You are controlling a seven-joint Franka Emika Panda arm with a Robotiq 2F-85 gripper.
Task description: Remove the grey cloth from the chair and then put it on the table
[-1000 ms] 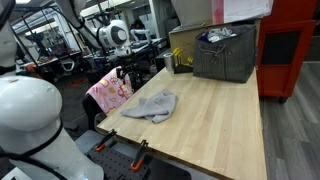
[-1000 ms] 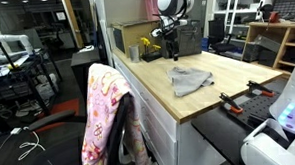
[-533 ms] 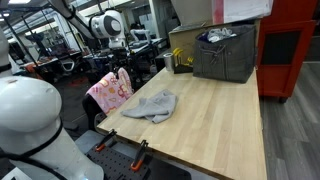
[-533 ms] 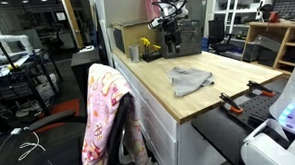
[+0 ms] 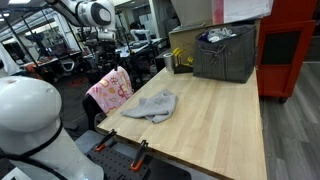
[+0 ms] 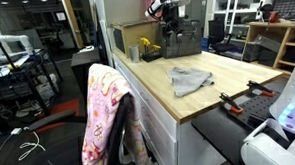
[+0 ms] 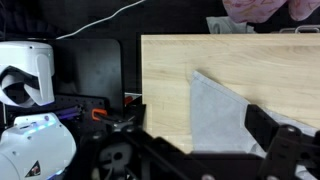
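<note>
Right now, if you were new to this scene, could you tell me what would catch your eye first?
The grey cloth lies crumpled on the pale wooden table, near its edge. Beside that edge stands the chair, draped with pink patterned fabric. A dark bin sits at the table's far end.

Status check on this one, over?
Gripper open, empty, high above the table. Grey cloth lies on the table, off the chair. Dark bin apart from it.
</note>
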